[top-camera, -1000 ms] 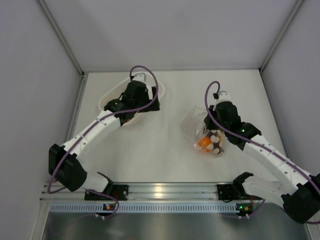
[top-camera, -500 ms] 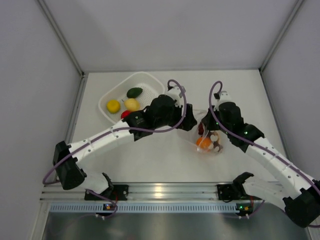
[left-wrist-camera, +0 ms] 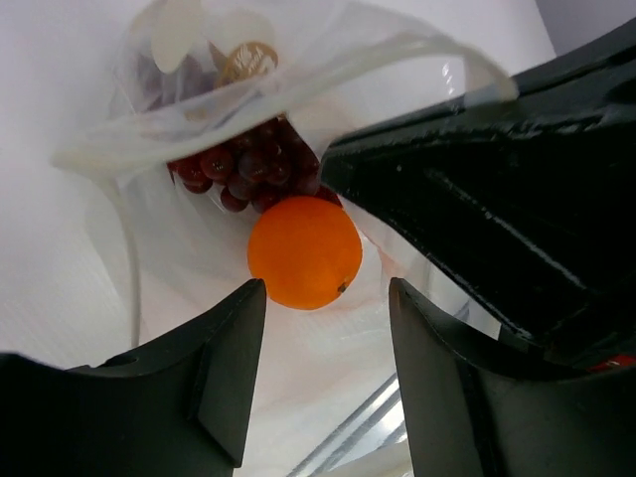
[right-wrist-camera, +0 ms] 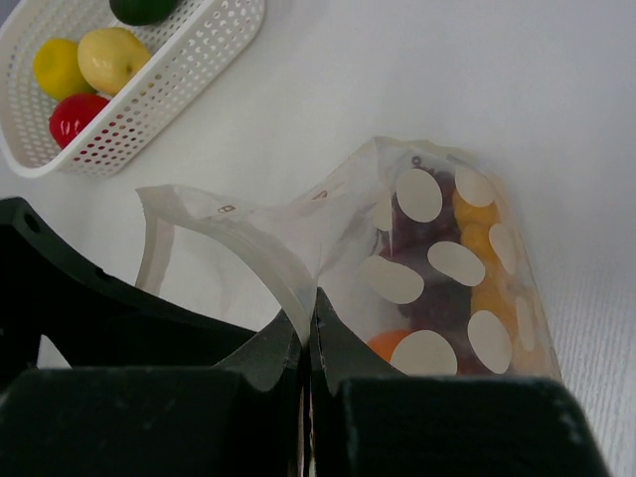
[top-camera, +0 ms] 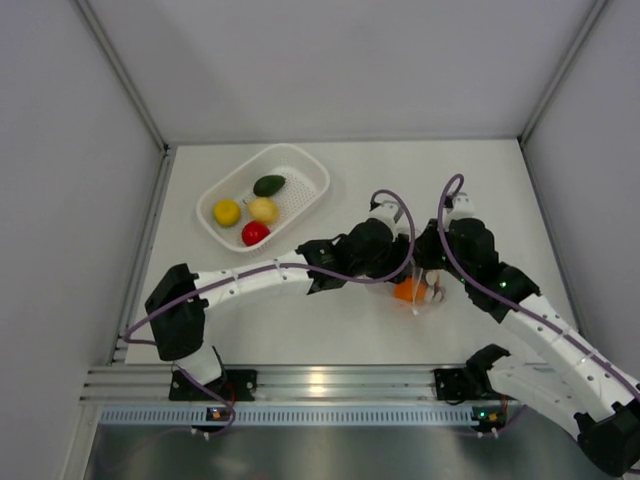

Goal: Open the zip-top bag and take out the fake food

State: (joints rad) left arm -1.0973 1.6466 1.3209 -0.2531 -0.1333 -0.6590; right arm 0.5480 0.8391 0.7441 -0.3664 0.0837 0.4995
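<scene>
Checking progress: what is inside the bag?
In the open bag: an orange, a grape bunch, and, seen through the dotted side, a yellow-orange piece. Anything beneath them is hidden.

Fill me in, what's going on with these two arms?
The right gripper is shut on the rim of the zip-top bag, holding its mouth open. The left gripper reaches inside, jaws open above the orange, not yet gripping it; grapes lie behind. An apple, a lemon, a pear and an avocado sit in the white basket.
</scene>
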